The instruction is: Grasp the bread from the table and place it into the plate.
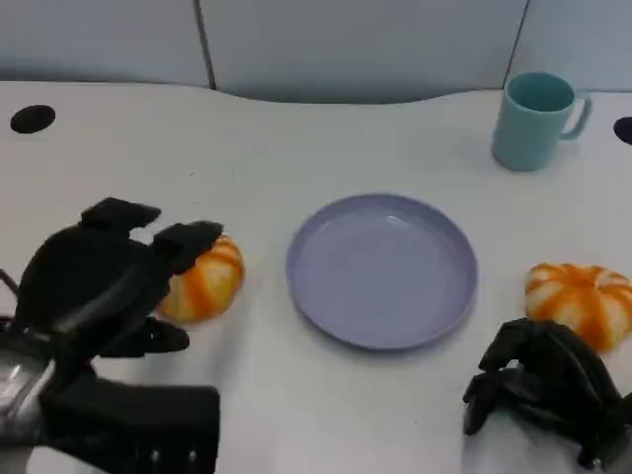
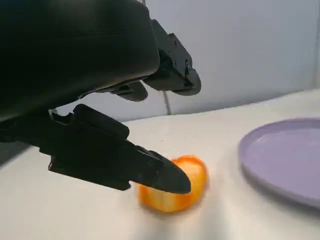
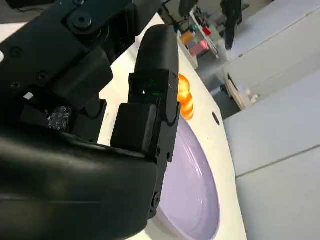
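An orange-and-white striped bread lies on the white table left of the lavender plate. My left hand hovers at this bread's left side, fingers spread above and around it, not closed on it. In the left wrist view the bread sits under the spread fingers of the left hand, with the plate beyond. A second striped bread lies right of the plate. My right hand rests near it with fingers curled in, holding nothing.
A teal mug stands at the back right. The right wrist view shows the right hand, the plate and the far bread. Black holes mark the table's back corners. A grey wall runs behind.
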